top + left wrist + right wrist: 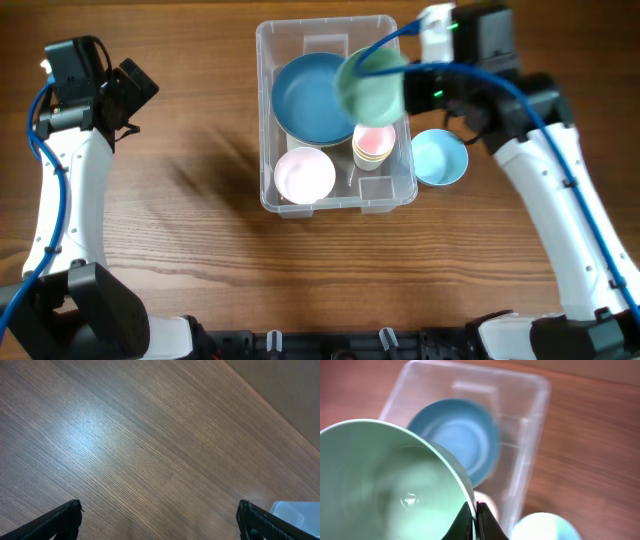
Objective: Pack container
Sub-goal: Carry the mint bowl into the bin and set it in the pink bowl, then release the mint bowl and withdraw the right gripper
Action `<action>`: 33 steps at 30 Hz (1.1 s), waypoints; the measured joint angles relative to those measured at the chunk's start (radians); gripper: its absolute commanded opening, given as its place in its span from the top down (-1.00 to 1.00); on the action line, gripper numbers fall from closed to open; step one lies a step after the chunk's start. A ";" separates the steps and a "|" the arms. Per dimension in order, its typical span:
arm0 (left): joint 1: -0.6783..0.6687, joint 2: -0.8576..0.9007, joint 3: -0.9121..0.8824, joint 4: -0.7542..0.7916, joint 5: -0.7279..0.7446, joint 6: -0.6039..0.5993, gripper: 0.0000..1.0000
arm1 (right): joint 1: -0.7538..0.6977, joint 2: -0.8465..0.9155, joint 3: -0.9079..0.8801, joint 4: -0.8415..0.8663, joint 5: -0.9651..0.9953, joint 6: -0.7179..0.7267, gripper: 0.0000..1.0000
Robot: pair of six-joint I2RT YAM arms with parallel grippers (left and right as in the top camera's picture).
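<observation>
My right gripper [476, 522] was pinched nearly closed on the rim of the pale green plastic bowl [372, 80]. It held the bowl tilted over the large clear plastic rectangular container [264, 150] at mid-table, I judge so the bowl could go in beside the round blue plate [312, 98]. A small light-blue bowl [438, 158] sat just outside. My left gripper [159, 507] hung wide open, empty, out of the way.

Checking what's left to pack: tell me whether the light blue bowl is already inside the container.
No, the light blue bowl sits on the table, outside the container.
</observation>
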 measured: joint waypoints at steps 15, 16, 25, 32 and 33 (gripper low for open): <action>0.000 0.000 0.000 0.000 0.000 0.000 -1.00 | 0.211 0.164 -0.044 -0.003 -0.008 -0.005 0.91; 0.000 0.000 0.000 0.000 0.000 0.000 -0.99 | 0.220 0.181 -0.045 0.001 -0.008 -0.005 0.91; 0.000 0.000 0.000 0.000 0.000 0.000 -0.99 | 0.256 0.248 -0.047 -0.007 -0.009 -0.005 0.72; 0.000 0.000 0.000 0.000 0.000 0.000 -0.99 | 0.256 0.248 -0.047 -0.006 -0.011 -0.016 0.00; 0.000 0.000 0.000 0.000 0.000 0.000 -1.00 | 0.256 0.248 -0.047 -0.006 -0.011 -0.016 0.00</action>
